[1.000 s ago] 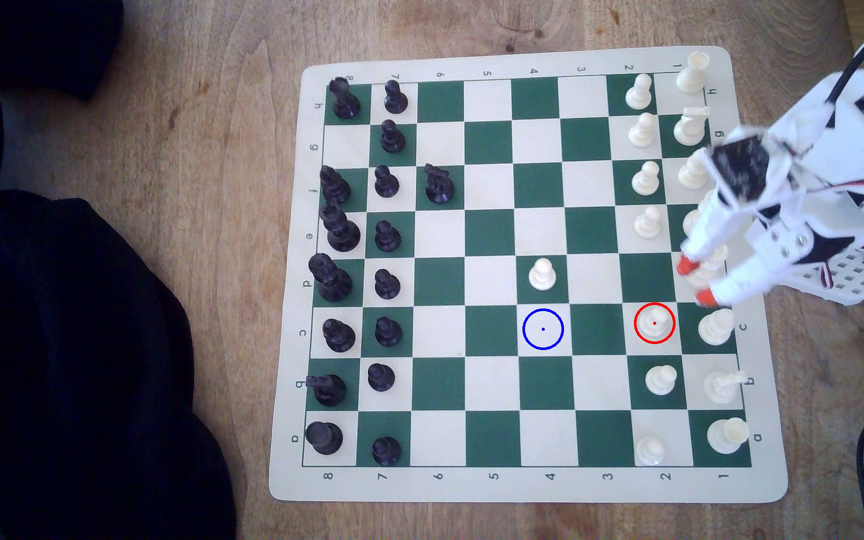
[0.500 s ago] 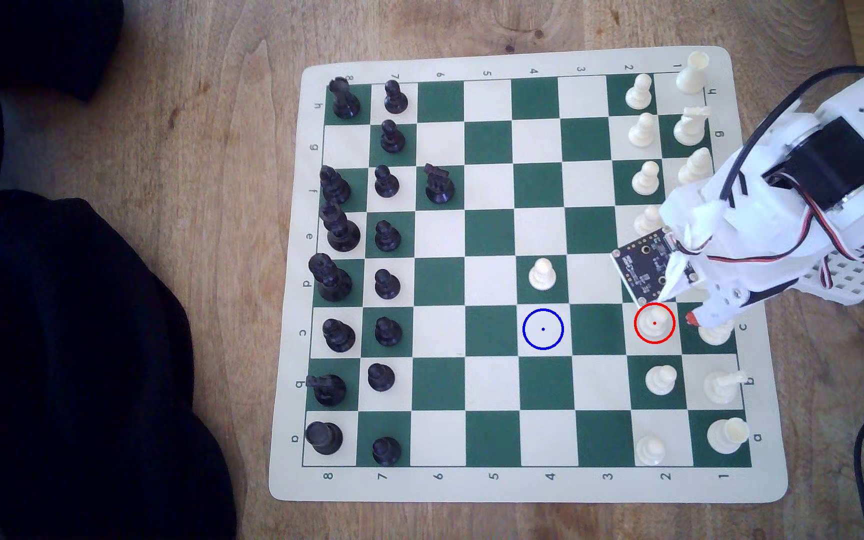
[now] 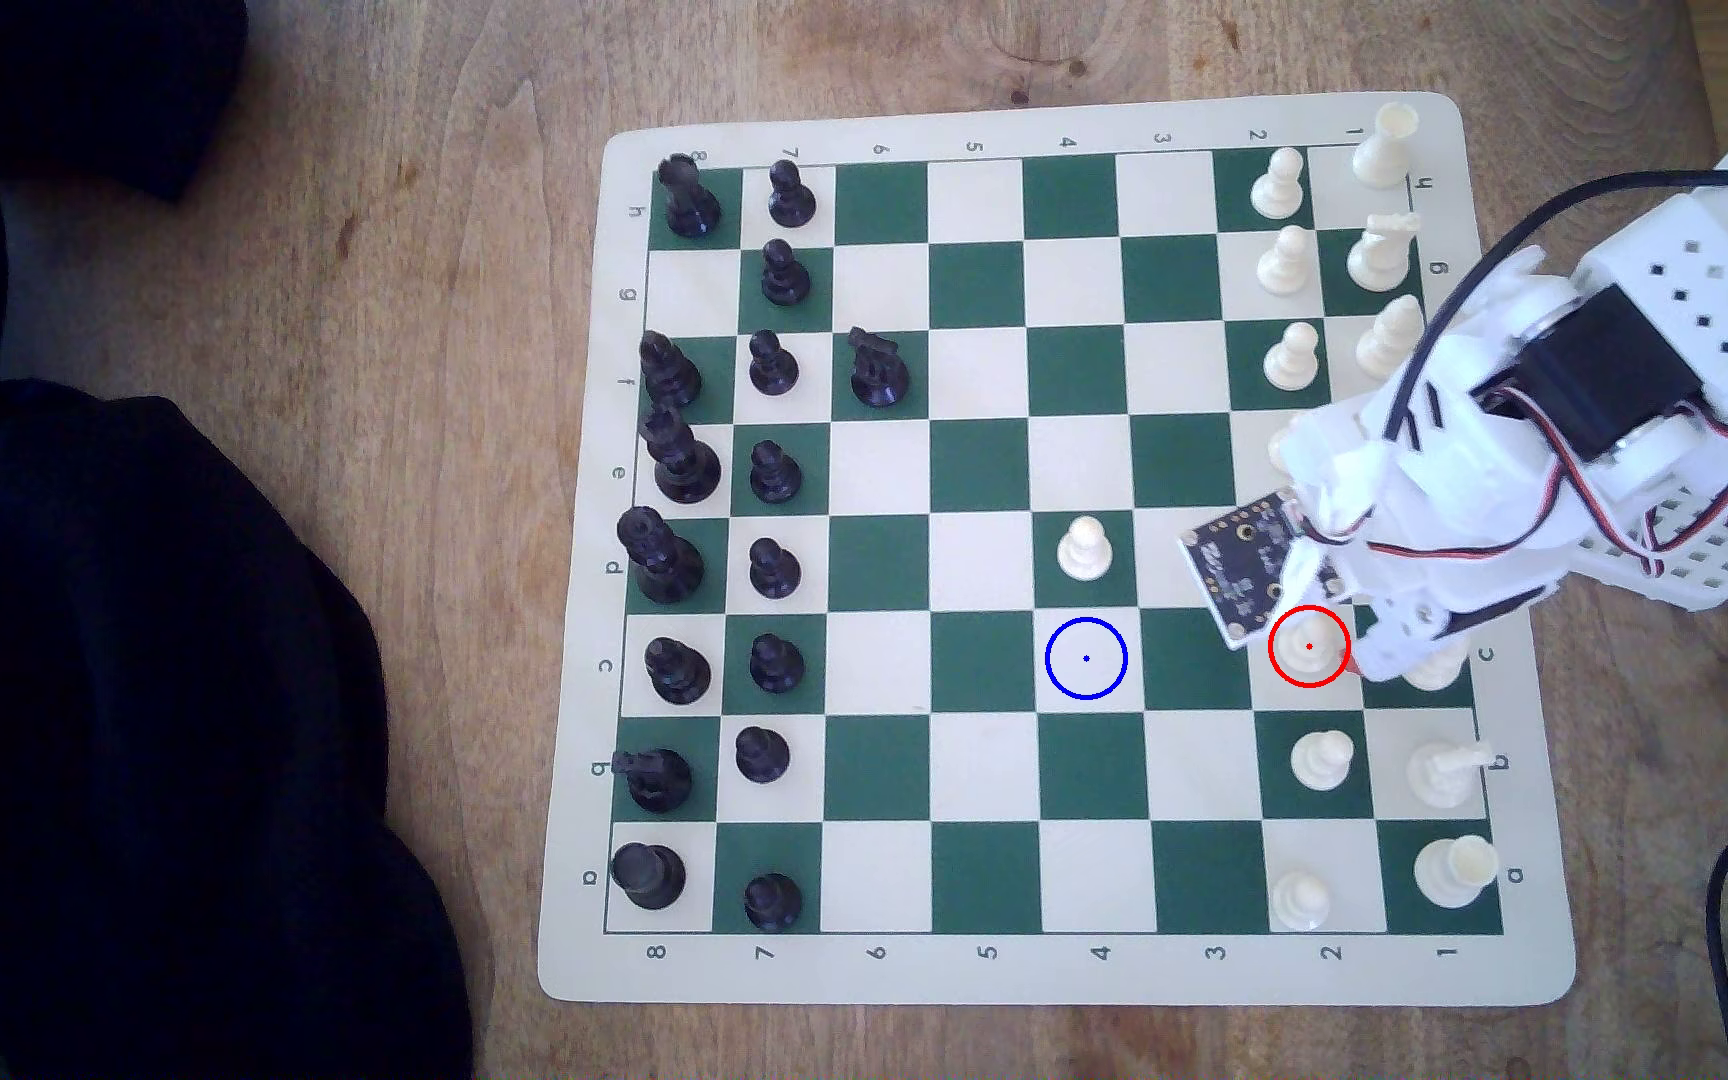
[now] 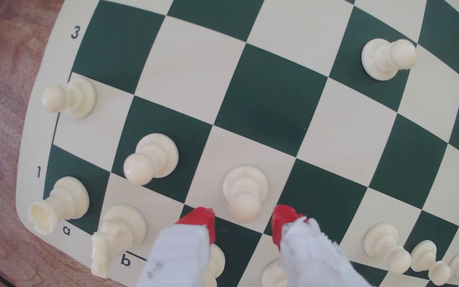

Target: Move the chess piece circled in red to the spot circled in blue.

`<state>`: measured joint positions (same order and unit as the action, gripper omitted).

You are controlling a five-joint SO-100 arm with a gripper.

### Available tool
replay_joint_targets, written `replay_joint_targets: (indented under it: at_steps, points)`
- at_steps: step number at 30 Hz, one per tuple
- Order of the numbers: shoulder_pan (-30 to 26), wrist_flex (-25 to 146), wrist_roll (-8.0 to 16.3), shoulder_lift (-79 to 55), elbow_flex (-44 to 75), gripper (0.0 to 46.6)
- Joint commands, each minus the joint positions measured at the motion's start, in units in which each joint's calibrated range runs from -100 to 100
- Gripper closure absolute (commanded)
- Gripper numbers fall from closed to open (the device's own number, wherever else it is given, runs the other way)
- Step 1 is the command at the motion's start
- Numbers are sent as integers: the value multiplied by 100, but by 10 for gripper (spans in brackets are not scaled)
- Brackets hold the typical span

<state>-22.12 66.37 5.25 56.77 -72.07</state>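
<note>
Red-tipped fingers (image 4: 199, 220) stood apart on my gripper (image 4: 243, 223), with the ball head of the pawn (image 4: 244, 193) sitting just ahead of the gap between them and nothing held. Over the previous second I had brought the gripper mostly straight down, with only a slight shift across the board, so that in the exterior view the gripper (image 3: 1353, 665) now reached the red ring at that view's right side. Half a second earlier it had been a little further back, over the neighbouring piece. The pawn (image 3: 1309, 646) itself had not moved; it stood upright on its cream square inside the red ring.

Outward from there, the blue-ringed square (image 3: 1085, 657) lay along the same row, well apart toward the exterior view's left, with one dark square in between. Another white pawn (image 3: 1084, 548) stood on the square just beside the blue-ringed one.

I judged the approach almost done: the fingers needed a short push forward to straddle the pawn's neck before closing. A white pawn (image 4: 151, 158) close by on one side left little room for a stray finger.
</note>
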Motion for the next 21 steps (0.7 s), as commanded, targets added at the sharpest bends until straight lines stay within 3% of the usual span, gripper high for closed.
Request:
replay_joint_targets:
  at_steps: [1, 16, 21]
  points:
    - [42, -257, -49, -159, 100, 352]
    - [81, -642, -83, -728, 63, 374]
    - [34, -651, -83, -744, 72, 402]
